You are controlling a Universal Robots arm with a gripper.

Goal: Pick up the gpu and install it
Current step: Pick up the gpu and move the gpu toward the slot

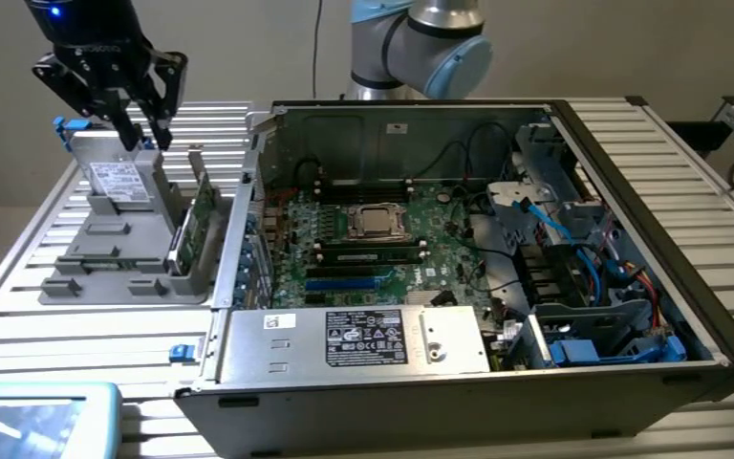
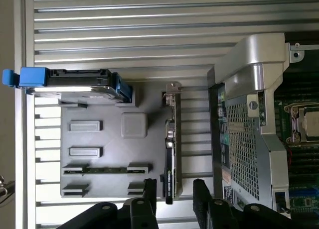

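The gpu (image 1: 196,222) is a thin green card with a silver bracket. It stands on edge in a slot of the grey holder (image 1: 112,263), at the exterior view's left of the open computer case (image 1: 622,287). My gripper (image 1: 146,142) hangs open well above the holder, over the side with the gpu, with nothing between its fingers. In the wrist view the gpu (image 2: 171,139) shows edge-on, and its lower end lines up with the gap between my dark fingertips (image 2: 149,189). The gripper (image 2: 174,194) holds nothing.
A silver drive (image 1: 118,180) with a white label and blue clips (image 2: 30,77) stands in the same holder. The case holds the large green motherboard (image 1: 367,239) with cables and a drive cage at the exterior view's right. Everything rests on a slatted metal table (image 1: 35,325).
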